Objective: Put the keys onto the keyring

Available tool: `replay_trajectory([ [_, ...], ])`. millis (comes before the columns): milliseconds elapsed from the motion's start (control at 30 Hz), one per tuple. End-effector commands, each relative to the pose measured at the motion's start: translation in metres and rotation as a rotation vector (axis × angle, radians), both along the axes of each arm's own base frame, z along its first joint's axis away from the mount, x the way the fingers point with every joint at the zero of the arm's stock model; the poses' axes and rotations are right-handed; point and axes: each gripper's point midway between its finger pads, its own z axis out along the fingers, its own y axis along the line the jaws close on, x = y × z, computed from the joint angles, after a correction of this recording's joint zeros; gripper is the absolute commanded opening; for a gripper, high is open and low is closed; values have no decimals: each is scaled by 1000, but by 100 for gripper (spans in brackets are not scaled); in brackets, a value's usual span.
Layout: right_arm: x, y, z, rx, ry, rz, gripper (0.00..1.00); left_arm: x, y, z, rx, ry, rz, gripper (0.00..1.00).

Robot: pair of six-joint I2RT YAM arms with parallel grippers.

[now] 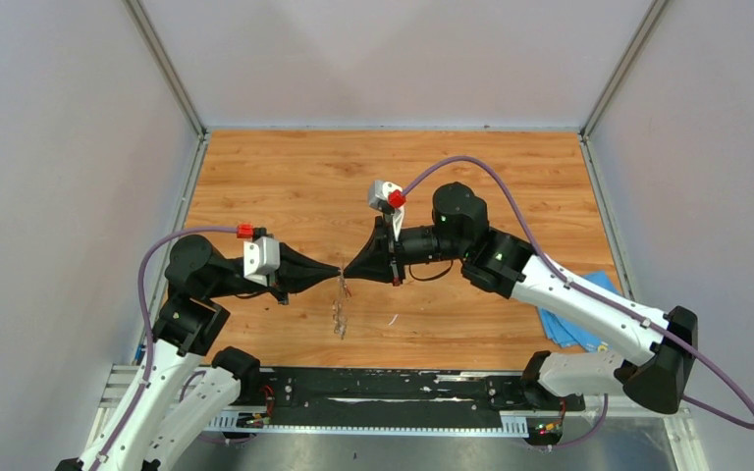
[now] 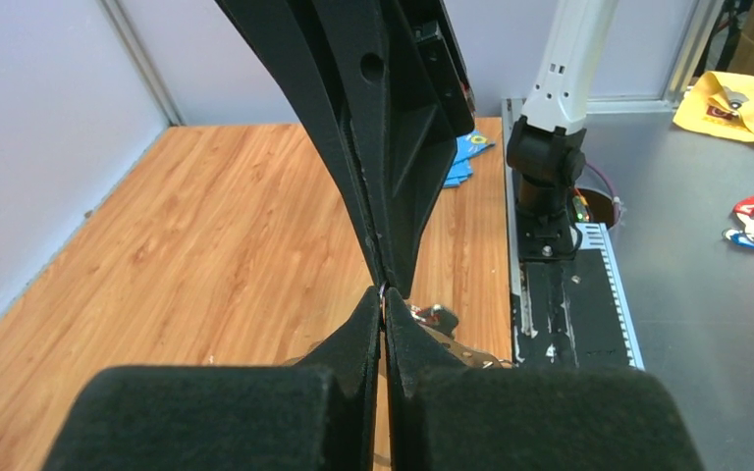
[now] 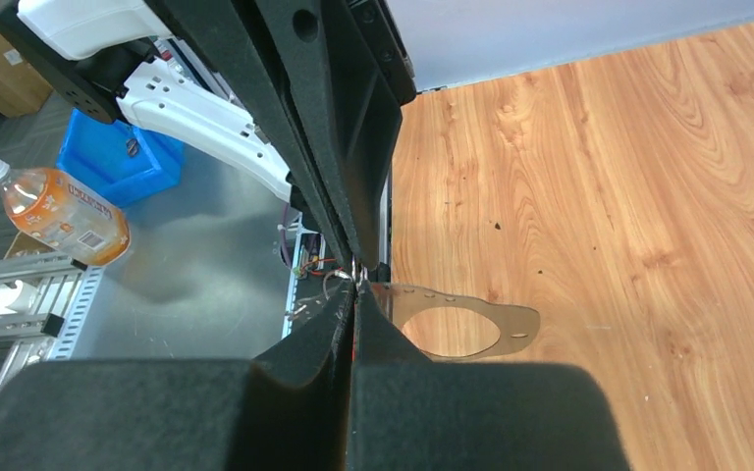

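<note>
keyring dangling where two sets of fingers meet, over the middle of the orange-brown wooden bench

the large thin grey metal keyring with the jagged edge hangs from that tip-to-tip spot, its long axis dropping toward 6 o'clock in the overhead view, flat face toward the right wrist camera. the left fingers look clamped on its rim. the right fingers are closed too, on what i cannot tell. i'd judge it light, stiff and slick, so pinch the rim. the keys are too small to make out.

surface: wooden table | on it: blue cloth near-right; thin white sliver
</note>
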Motion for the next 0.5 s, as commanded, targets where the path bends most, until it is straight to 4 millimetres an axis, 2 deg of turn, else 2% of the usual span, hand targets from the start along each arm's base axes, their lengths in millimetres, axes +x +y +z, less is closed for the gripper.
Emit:
replay_trajectory([
  [0,10,-8,8,-91,26,-75,0,-14,-1,-3,11,-8,-71,0],
  [300,-5,-16,1,-317,33,-24,0,-9,-4,-9,27,19,-86,0],
  [467,-5,-19,-6,-358,11,-33,0,-7,-4,-6,20,7,-69,0],
])
